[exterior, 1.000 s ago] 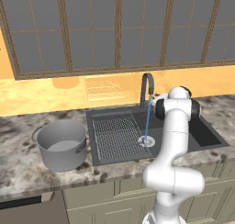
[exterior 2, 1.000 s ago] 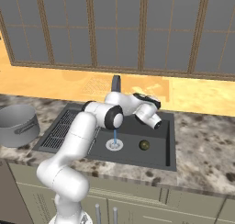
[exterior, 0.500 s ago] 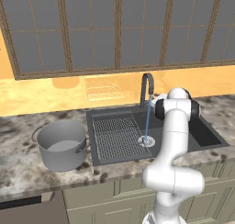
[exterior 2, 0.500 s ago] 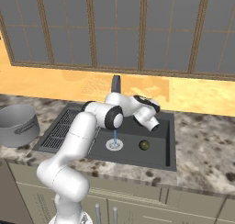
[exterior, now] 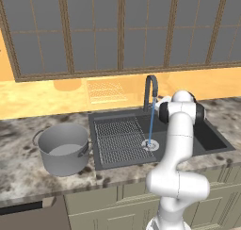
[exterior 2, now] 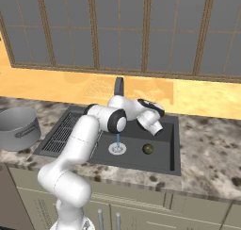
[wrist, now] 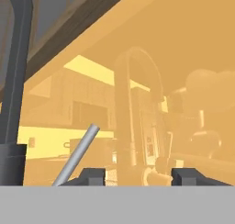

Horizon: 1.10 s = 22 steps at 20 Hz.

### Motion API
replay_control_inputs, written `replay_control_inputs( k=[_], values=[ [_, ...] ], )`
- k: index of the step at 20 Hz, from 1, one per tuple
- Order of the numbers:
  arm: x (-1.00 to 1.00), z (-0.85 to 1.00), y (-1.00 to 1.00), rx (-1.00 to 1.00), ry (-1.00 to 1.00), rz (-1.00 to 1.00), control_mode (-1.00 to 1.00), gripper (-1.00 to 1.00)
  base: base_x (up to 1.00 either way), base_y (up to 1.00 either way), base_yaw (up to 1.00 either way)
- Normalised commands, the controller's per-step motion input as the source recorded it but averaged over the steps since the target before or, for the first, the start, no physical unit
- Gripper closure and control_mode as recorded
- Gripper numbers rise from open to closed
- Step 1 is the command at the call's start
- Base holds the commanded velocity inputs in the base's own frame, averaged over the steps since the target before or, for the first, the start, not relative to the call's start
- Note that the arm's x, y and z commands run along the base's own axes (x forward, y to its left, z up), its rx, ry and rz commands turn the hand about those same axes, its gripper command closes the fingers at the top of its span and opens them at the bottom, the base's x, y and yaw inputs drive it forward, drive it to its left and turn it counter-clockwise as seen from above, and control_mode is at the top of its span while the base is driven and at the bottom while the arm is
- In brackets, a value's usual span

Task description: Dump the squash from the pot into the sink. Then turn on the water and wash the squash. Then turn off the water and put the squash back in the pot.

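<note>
The squash point(exterior 2: 148, 149) lay in the near part of the sink point(exterior 2: 172, 149) basin, right of the drain, with water running from the faucet point(exterior: 149, 90): the washing step, by my judgement. The pot point(exterior: 63, 149) stood on the counter point(exterior: 23, 177) to the left. Farther back by the faucet, the claw point(wrist: 136, 175) held nothing, its tips apart; next it should shut off the lever point(wrist: 78, 156).

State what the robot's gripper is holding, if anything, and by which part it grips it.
Nothing is held. In the hand view the gripper has only empty space between its fingertips, with the faucet lever off to one side. The squash lies in the sink.
</note>
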Motion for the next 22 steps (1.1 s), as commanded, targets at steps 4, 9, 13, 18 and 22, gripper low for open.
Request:
replay_control_inputs(
  k=[4, 9, 13, 18, 22],
  values=[
    [0.24, 1.0, 0.46, 0.03, -0.13, 0.0, -1.0, -1.0, 0.0, 0.0, 0.0],
    [0.18, 1.0, 0.51, 0.04, -0.17, 0.02, -1.0, -1.0, 0.0, 0.0, 0.0],
    [0.17, 1.0, 0.53, 0.02, -0.21, 0.04, -1.0, -1.0, 0.0, 0.0, 0.0],
    [0.16, 1.0, 0.53, 0.01, -0.18, 0.03, -1.0, -1.0, 0.0, 0.0, 0.0],
    [0.01, 1.0, 0.13, 0.0, -0.05, 0.0, -1.0, -1.0, 0.0, 0.0, 0.0]
  ],
)
